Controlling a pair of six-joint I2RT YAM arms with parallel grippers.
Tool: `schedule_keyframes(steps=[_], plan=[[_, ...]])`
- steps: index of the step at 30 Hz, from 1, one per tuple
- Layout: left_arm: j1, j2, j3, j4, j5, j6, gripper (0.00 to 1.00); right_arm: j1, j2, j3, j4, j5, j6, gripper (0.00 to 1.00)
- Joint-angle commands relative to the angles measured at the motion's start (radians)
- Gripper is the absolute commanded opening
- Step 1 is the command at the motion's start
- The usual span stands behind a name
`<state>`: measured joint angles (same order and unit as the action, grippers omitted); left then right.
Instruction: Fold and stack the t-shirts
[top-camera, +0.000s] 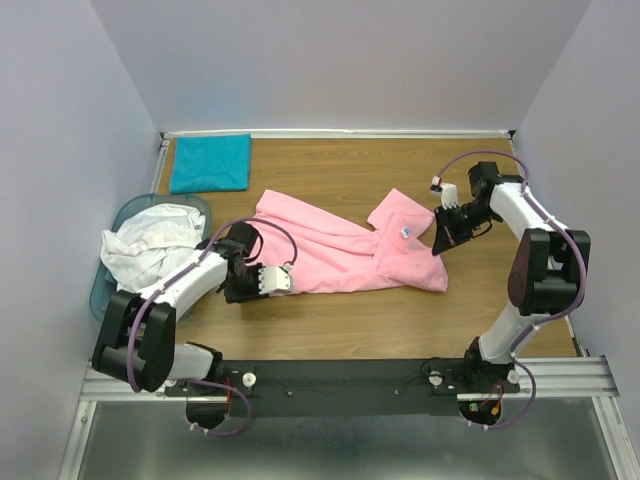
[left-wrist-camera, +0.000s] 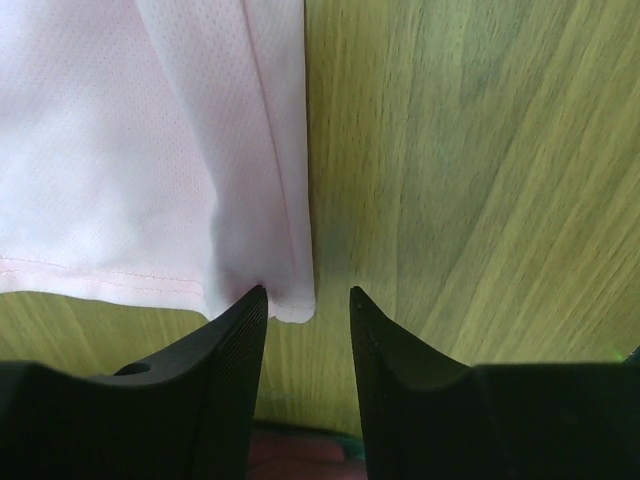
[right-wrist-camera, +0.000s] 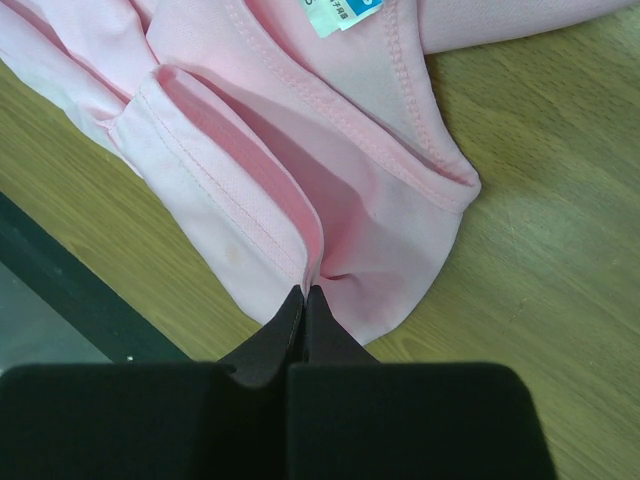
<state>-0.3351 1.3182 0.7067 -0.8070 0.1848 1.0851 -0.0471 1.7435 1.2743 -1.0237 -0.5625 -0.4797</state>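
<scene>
While your right end effector (right-wrist-camera: 304, 298) pinches the pink shirt (top-camera: 330, 255) near its collar on the tabletop (top-camera: 400, 170), your left end effector (left-wrist-camera: 308, 300) stands partly open at the hem corner. Close off-target and you grab wood, not cloth. Bare room lies beyond; the basket (top-camera: 98, 288) crowds your left.

Tag (right-wrist-camera: 340, 14) on pink t-shirt (right-wrist-camera: 250, 180), seemingly unreadable
</scene>
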Motion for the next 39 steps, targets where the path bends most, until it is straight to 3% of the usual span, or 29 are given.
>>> schedule_keyframes(steps=[1, 5, 10, 16, 23, 27, 32, 39], plan=[[-0.016, 0.024, 0.005, 0.049, -0.073, -0.022, 0.37, -0.008, 0.001, 0.031, -0.024, 0.013, -0.002, 0.00], [-0.016, 0.026, 0.007, 0.068, -0.099, -0.028, 0.13, -0.008, -0.007, 0.037, -0.029, 0.021, -0.007, 0.01], [-0.015, 0.004, 0.059, 0.048, -0.088, -0.047, 0.00, -0.010, -0.028, 0.048, -0.044, 0.021, -0.016, 0.01], [-0.009, -0.004, 0.210, -0.029, -0.044, -0.057, 0.00, -0.023, -0.064, 0.128, -0.070, 0.018, -0.017, 0.01], [0.105, 0.044, 0.514, -0.049, -0.021, -0.079, 0.00, -0.088, -0.121, 0.348, -0.082, 0.061, -0.033, 0.01], [0.183, 0.090, 0.638, 0.044, -0.015, -0.177, 0.00, -0.135, -0.114, 0.502, -0.072, 0.078, -0.030, 0.01], [0.205, 0.130, 0.812, 0.140, -0.039, -0.293, 0.00, -0.151, -0.085, 0.741, 0.026, 0.112, 0.026, 0.01], [0.193, 0.135, 1.042, 0.080, 0.065, -0.422, 0.00, -0.151, -0.099, 0.985, 0.037, 0.096, 0.053, 0.01]])
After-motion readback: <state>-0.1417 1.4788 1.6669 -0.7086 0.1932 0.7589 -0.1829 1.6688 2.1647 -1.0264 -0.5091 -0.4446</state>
